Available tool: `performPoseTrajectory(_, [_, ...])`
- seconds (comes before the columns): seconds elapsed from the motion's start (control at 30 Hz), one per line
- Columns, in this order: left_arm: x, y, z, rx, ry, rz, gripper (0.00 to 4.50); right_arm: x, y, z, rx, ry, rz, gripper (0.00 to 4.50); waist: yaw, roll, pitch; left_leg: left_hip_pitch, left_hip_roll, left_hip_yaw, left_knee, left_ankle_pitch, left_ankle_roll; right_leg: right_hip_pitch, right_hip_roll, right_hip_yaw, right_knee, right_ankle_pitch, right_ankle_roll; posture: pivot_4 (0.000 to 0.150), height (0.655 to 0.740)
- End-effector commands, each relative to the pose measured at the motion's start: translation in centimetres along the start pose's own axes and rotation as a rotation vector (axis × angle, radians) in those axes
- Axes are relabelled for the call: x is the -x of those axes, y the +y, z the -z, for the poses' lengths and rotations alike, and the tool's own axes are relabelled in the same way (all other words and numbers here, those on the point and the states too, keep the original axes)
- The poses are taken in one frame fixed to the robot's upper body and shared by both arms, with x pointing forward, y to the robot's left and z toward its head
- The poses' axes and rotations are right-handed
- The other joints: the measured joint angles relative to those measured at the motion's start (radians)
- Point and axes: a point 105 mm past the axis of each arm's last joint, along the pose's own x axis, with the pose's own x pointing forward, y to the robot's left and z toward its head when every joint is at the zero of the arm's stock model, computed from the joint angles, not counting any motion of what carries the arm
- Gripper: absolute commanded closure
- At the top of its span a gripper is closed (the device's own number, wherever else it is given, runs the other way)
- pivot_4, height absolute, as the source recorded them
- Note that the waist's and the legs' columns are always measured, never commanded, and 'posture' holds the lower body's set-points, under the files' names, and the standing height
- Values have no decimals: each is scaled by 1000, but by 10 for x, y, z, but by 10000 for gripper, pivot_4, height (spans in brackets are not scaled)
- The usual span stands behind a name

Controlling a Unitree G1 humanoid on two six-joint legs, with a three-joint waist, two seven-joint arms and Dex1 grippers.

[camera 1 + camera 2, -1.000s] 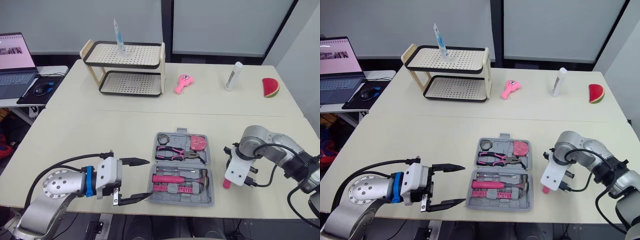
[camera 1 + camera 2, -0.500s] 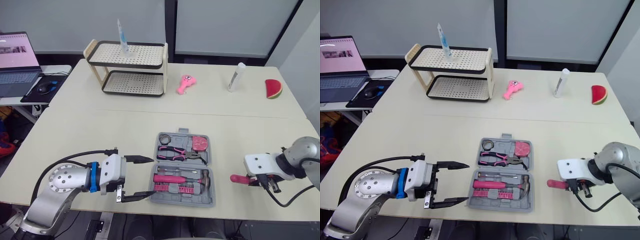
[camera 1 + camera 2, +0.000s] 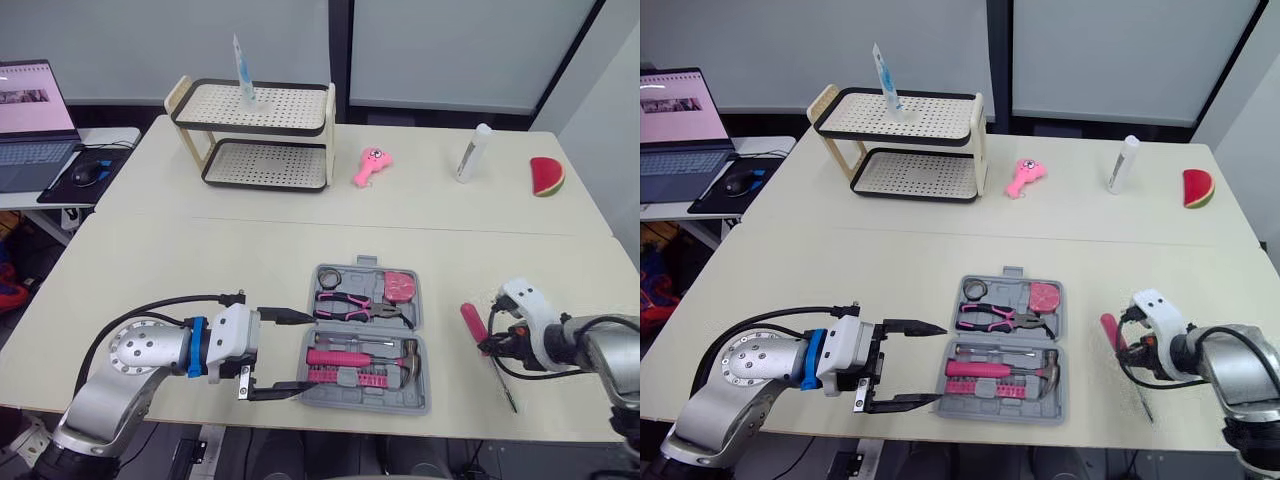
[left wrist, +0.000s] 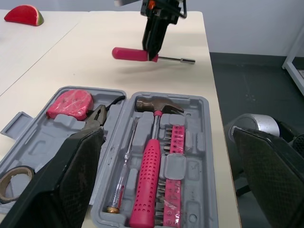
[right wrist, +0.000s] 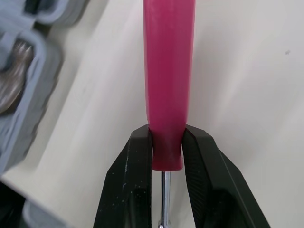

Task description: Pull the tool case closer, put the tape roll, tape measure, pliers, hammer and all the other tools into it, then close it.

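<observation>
Holding a pink-handled screwdriver (image 5: 168, 71), the right gripper (image 5: 167, 138) hangs out to the right of the open tool case (image 3: 362, 404), apart from it, so the step in hand reads as packing one of the "other tools". The case sits near the front edge of the table (image 3: 200, 270), which suggests the pull is done. The tape roll (image 3: 327, 277), pliers (image 3: 352, 303) and pink tape measure (image 3: 397, 285) already lie in the far half and the hammer (image 4: 147, 185) in the near half. The left gripper (image 3: 292, 352) waits just beside the case's left side with its fingers spread wide and nothing between them. The next move, as I judge it, calls for the right arm to set the screwdriver down on the table beside the case and let go, and after that the lid has to be folded shut. I cannot tell which recess is meant for it. The right wrist view makes the grip plain: both fingers pinch the very base of the pink handle, where the metal shaft begins, with the handle pointing away from the wrist. That is too small to read from the head. The left wrist view adds that the screwdriver hangs level above the tabletop with a shadow under it, and lays out the tray's contents: a thin screwdriver beside the hammer and a rack of bits. The eye views give the overall placing, case between the two arms.
</observation>
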Motion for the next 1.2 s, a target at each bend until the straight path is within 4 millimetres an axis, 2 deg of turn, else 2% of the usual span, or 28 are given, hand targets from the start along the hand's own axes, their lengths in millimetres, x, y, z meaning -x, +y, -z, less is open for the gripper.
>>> performPoseTrajectory(0.03, [-4,-1,-7,-23,-20,20,0,-3,-6,-11,-7,-66,83,38486,0,0,0,0,0,0,0,0,0,0,0,0,0,0,0,1500,7350])
performPoseTrajectory(0.23, [-6,1,-8,-23,-25,18,0,-18,-3,-13,-6,-116,133,38486,-1,0,0,0,0,0,0,0,0,0,0,0,0,0,0,1500,7350])
performPoseTrajectory(0.3, [-7,1,-9,-20,-32,15,0,-20,0,-12,-7,-126,126,31353,-1,1,0,0,0,0,0,0,0,0,0,0,1,0,0,1500,7350])
performPoseTrajectory(0.37, [-7,2,-10,-17,-38,11,0,-19,2,-14,2,-152,120,27771,-1,1,0,0,0,0,0,0,0,0,0,0,1,0,0,1500,7350])
performPoseTrajectory(0.6, [1,7,-11,-12,-49,-23,0,8,6,-24,101,-329,84,12569,0,1,0,0,0,0,1,0,0,0,0,0,2,0,0,1500,7350])
performPoseTrajectory(0.73, [5,10,-12,12,-54,-45,0,16,12,-17,245,-431,77,309,1,1,-3,0,0,-1,1,0,0,1,0,-1,2,0,0,1500,7350])
performPoseTrajectory(0.83, [7,9,-12,38,-61,-49,0,12,18,-10,268,-496,95,309,-1,1,-3,2,0,-1,2,0,0,2,0,-1,3,0,0,1500,7350])
performPoseTrajectory(1.03, [9,7,-11,43,-54,-32,0,-8,9,5,196,-512,177,309,-13,1,-3,4,1,0,1,0,0,3,0,0,3,0,0,1500,7350])
performPoseTrajectory(1.2, [9,4,-10,56,-43,-2,0,-23,0,10,107,-503,212,309,-13,1,-3,3,0,0,1,0,0,3,0,0,3,0,0,1500,7350])
